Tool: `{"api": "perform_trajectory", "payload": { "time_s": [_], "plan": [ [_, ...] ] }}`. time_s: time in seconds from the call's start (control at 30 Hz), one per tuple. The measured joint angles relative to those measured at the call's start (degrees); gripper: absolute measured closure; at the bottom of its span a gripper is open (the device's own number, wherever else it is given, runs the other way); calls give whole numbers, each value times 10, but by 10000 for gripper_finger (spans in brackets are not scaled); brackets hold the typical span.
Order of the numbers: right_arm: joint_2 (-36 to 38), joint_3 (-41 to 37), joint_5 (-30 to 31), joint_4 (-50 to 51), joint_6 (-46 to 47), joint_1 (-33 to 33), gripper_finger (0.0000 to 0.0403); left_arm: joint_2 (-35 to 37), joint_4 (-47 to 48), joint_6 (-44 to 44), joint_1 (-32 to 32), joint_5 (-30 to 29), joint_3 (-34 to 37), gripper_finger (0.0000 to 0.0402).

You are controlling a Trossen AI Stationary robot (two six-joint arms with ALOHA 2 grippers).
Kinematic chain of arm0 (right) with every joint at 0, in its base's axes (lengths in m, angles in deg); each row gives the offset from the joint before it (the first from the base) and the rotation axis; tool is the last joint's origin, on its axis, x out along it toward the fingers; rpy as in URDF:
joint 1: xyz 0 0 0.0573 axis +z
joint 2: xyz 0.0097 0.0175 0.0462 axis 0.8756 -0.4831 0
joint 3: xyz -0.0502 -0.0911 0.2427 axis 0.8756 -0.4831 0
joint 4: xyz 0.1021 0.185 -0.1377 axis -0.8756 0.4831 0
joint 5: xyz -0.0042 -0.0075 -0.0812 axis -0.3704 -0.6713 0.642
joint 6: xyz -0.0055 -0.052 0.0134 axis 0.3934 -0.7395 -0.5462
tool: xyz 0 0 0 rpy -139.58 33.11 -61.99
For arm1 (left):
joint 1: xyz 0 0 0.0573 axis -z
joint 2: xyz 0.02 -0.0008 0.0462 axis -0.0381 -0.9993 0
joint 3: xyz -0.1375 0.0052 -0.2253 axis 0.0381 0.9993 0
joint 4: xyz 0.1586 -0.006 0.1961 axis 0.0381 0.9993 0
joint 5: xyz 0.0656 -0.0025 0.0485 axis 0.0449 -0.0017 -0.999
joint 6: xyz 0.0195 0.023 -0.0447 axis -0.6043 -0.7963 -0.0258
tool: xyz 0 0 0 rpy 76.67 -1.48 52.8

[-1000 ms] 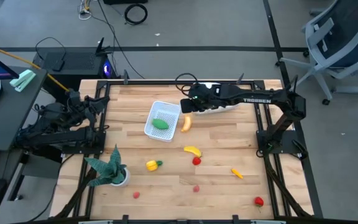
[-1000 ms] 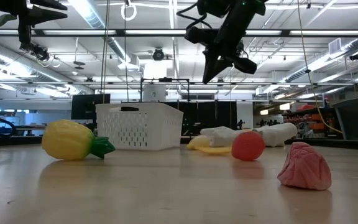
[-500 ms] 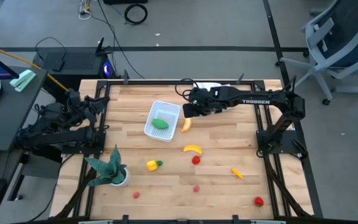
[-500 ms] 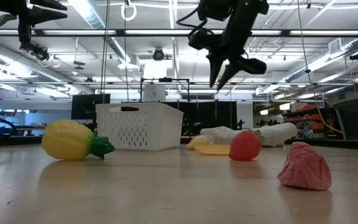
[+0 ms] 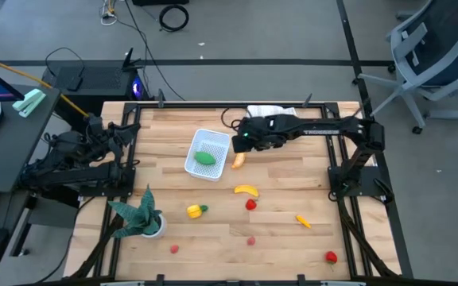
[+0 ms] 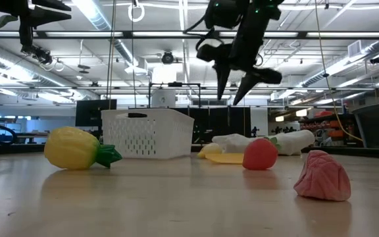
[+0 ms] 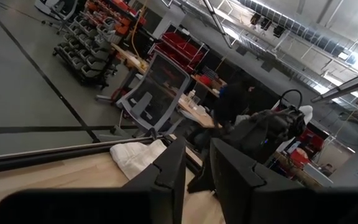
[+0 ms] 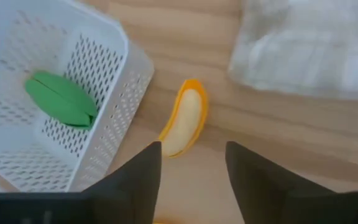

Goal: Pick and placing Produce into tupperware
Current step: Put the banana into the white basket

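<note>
I found the right tool hanging above the peeled banana piece, fingers apart, empty. That piece lay beside the tupperware, which held a green piece. Left tool: fingers nearly together.

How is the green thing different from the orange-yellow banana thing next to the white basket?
The green piece lies inside the white basket; the orange-yellow piece lies on the bare table just outside it. The green one is plump and oval; the orange-yellow one is curved, with a paler middle. Both are small toy foods, and neither is held by the right end effector.
</note>
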Motion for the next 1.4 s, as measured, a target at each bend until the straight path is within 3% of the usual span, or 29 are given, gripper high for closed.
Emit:
{"api": "perform_trajectory", "payload": {
  "time_s": [0.53,1.4],
  "plan": [
    [-146,-1,-39,-84,36,3,197,0,24,4,0,0,0,323],
    [-161,0,-15,-128,14,-22,204,0,50,4,0,0,0,328]
  ]
}}
